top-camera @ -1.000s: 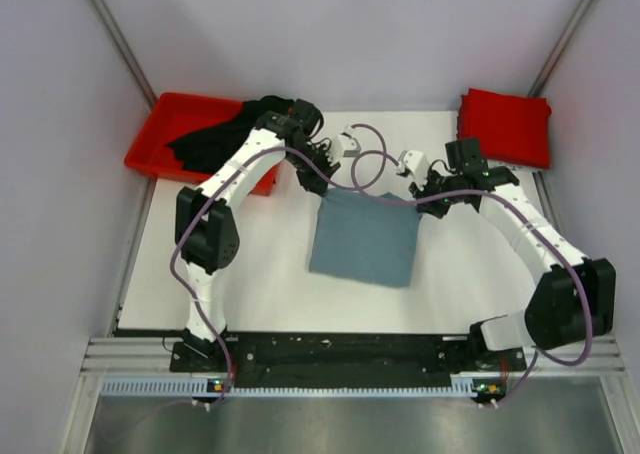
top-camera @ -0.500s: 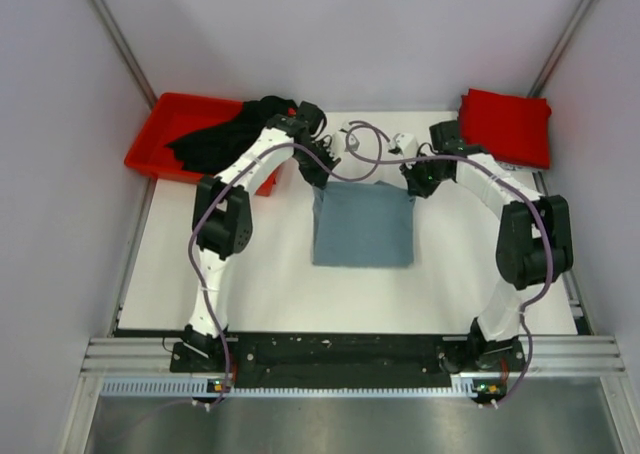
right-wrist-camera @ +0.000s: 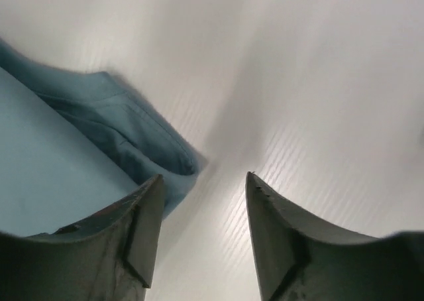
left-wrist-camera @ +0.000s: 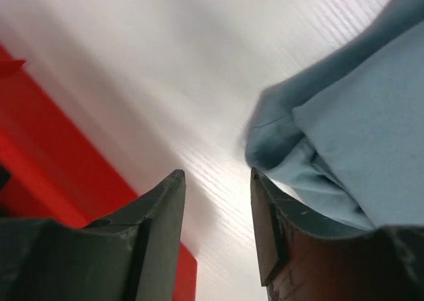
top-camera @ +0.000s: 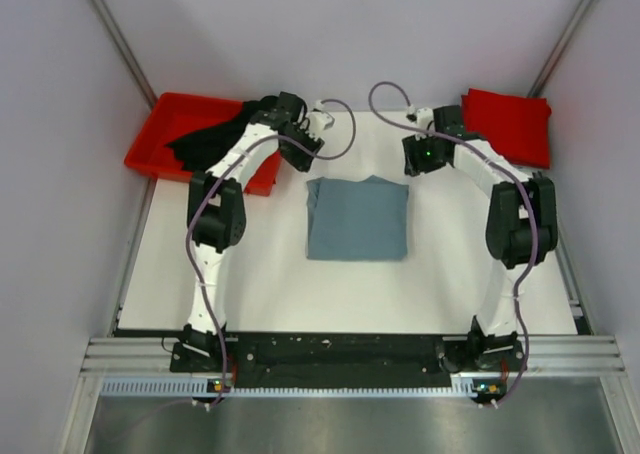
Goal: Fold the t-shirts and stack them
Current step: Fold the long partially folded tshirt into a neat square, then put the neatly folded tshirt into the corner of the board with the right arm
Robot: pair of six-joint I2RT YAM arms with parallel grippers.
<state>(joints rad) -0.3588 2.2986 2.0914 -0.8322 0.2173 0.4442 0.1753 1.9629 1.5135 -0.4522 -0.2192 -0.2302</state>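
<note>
A dusty grey-blue t-shirt (top-camera: 357, 219) lies folded into a rectangle on the middle of the white table. Just past its far left corner my left gripper (top-camera: 304, 162) stands open and empty; in the left wrist view (left-wrist-camera: 216, 175) the cloth (left-wrist-camera: 358, 148) lies to the right of the fingers. At the far right corner my right gripper (top-camera: 414, 164) is also open and empty (right-wrist-camera: 204, 178), with the shirt's corner (right-wrist-camera: 66, 162) beside its left finger. A folded bright red t-shirt (top-camera: 507, 124) rests at the back right. The black t-shirt (top-camera: 215, 134) lies crumpled in the bin.
A rigid red plastic bin (top-camera: 150, 149) stands at the back left, close behind the left arm; its wall (left-wrist-camera: 40, 155) shows in the left wrist view. Grey walls close in the table on three sides. White tabletop (top-camera: 260, 274) surrounds the folded shirt.
Both grippers were shut on the grey-blue shirt's far corners; now they have opened, let go and drawn back. The shirt has shifted toward the back and lies flat and squarer.
</note>
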